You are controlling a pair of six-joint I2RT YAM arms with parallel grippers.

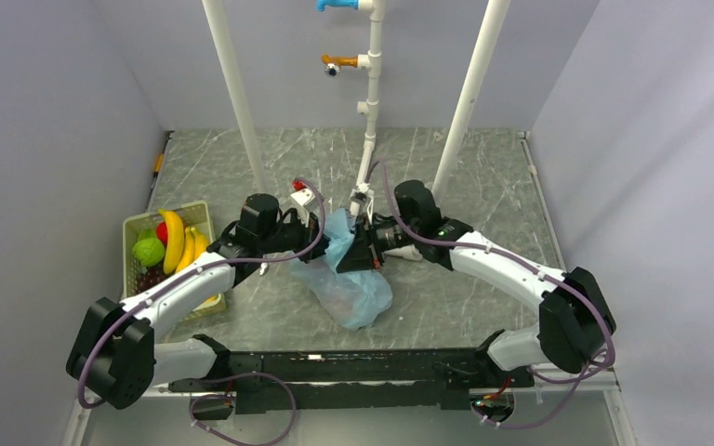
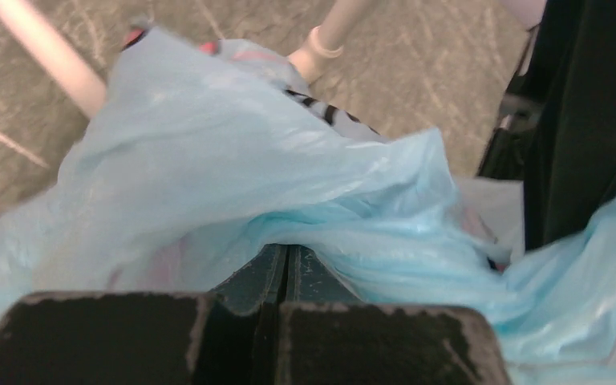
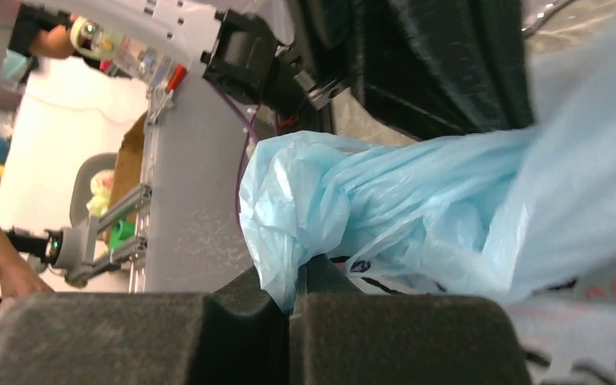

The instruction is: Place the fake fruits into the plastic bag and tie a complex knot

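Grey marbled tabletop [image 1: 483,186], pale lavender walls [image 1: 46,139]

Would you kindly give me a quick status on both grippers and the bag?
Left gripper shut on plastic bag. Right gripper shut on it too. Fake fruits in basket, left. White pipe close behind bag.

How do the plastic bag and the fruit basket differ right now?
The basket is a stiff yellow-green mesh box at the left of the table; the plastic bag is limp light-blue film in the middle. No gripper is at the basket; the left gripper and right gripper both pinch the bag. Bananas and a green fruit show plainly in the basket; the bag's contents cannot be made out. Both sit on the table.
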